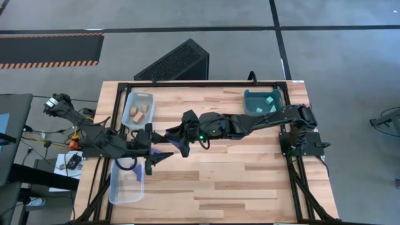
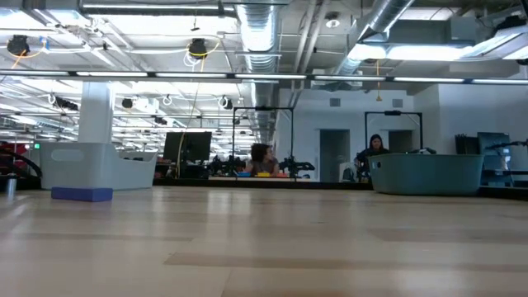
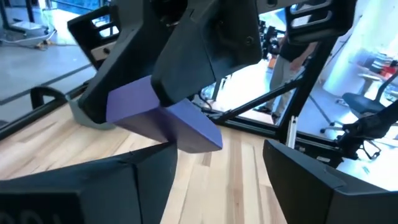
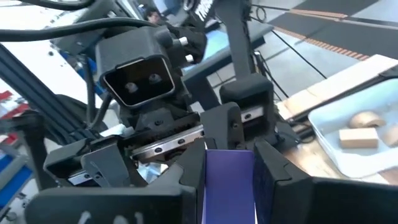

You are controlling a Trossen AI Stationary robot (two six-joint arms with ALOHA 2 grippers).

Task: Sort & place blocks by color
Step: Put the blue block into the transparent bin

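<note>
**Blue block passes between two grippers near the counter's left side**

The two arms meet over the wooden counter [image 1: 237, 169], left of its middle. The right gripper [image 1: 181, 145] reaches across from the right side and has its jaws closed on a dark blue block [image 4: 229, 183]; in the right wrist view the block sits upright between its two dark fingers [image 4: 273, 174]. The left gripper [image 1: 157, 154] faces it from the other side. Its jaws stand apart, not yet around the same block, and in the left wrist view the block [image 3: 165, 121] hangs just ahead of them, gripped from above by the right arm's fingers, clear of the counter.

Tan blocks [image 1: 140, 112] lie in a clear bin [image 1: 128, 103] at the counter's far left corner. Light cyan blocks [image 1: 270, 103] lie in a teal bin [image 1: 250, 100] at the far right corner. Another clear bin [image 1: 119, 194] sits at the near left edge, just beside the left arm; what it holds cannot be told from above. In the low view a blue block [image 2: 81, 194] rests in front of a pale bin [image 2: 74, 165].
</note>
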